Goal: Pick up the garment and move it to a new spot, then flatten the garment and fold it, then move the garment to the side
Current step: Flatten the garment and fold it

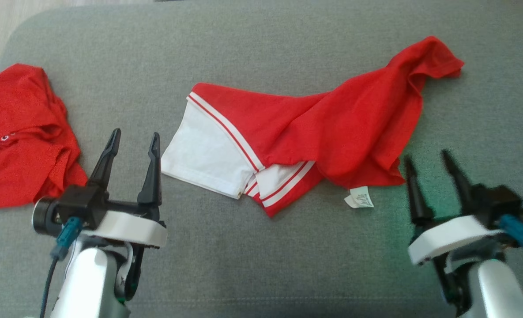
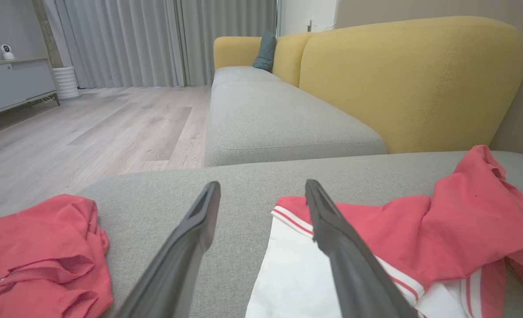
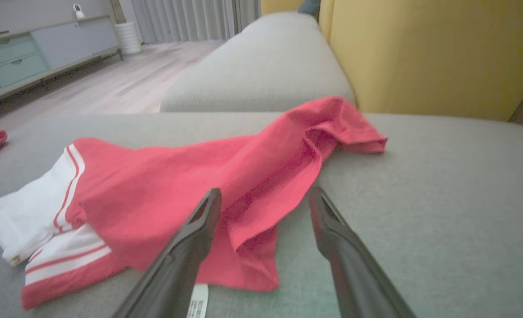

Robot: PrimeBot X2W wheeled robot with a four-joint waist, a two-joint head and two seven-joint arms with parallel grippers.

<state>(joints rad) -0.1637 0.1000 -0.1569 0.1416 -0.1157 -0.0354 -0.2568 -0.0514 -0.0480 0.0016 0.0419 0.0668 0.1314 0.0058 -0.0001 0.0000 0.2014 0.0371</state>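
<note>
Garment (image 1: pixel 332 119) within reach: the left pincer (image 1: pixel 135 132), spread wide and empty, hovers just beside its white striped end at 9 o'clock, while the right pincer (image 1: pixel 427 156), equally spread, hangs near the red hem at 4 o'clock, both pale forearms angling in from the near edge. The red-and-white cloth lies crumpled mid-cushion on the grey sofa seat (image 1: pixel 261 44). Light and limp, it would likely sag and bunch, so hem corners look the surest hold. Another red heap (image 1: pixel 23 132) sits well apart at 9 o'clock.
</note>
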